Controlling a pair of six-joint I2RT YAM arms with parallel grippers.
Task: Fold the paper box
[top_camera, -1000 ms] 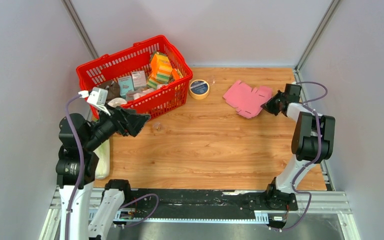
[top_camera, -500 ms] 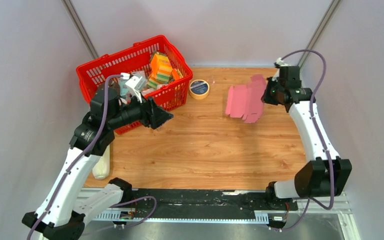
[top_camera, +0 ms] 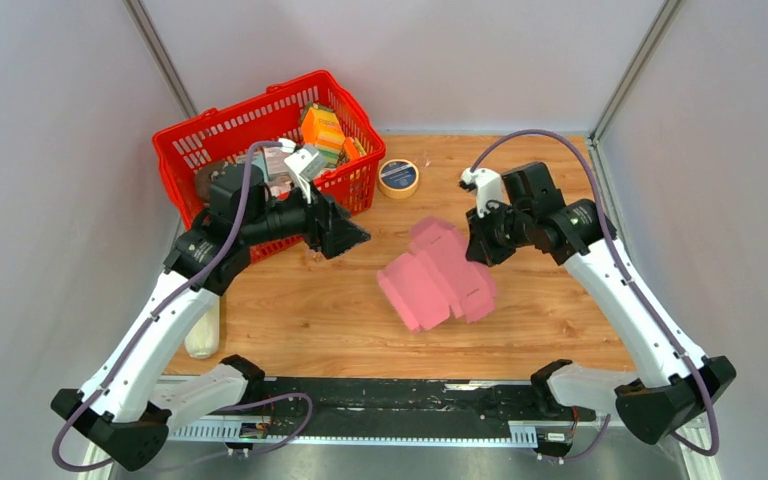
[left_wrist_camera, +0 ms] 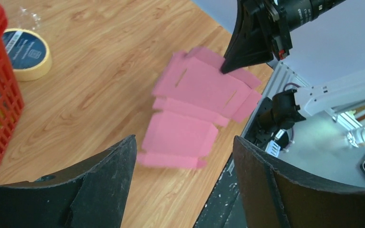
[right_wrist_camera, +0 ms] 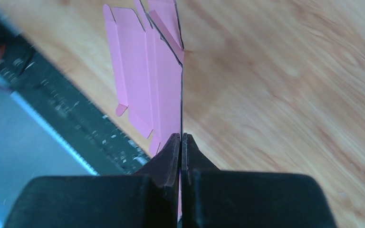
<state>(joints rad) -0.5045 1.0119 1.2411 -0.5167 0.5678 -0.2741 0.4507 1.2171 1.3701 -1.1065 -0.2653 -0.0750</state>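
Right claw (top_camera: 480,250) clenched, left claw (top_camera: 350,235) spread wide and empty, both over the tabletop (top_camera: 360,320). Red basket (top_camera: 250,110) far left. Paper box (top_camera: 435,280), a flat pink cut-out, pinched by its edge in right claw, mid-tabletop. Tape roll (top_camera: 399,177) beside basket.

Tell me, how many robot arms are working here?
2. The left arm reaches beside the red basket, left gripper open; the right arm, right gripper shut, holds the pink paper box near the middle. None seems hidden.
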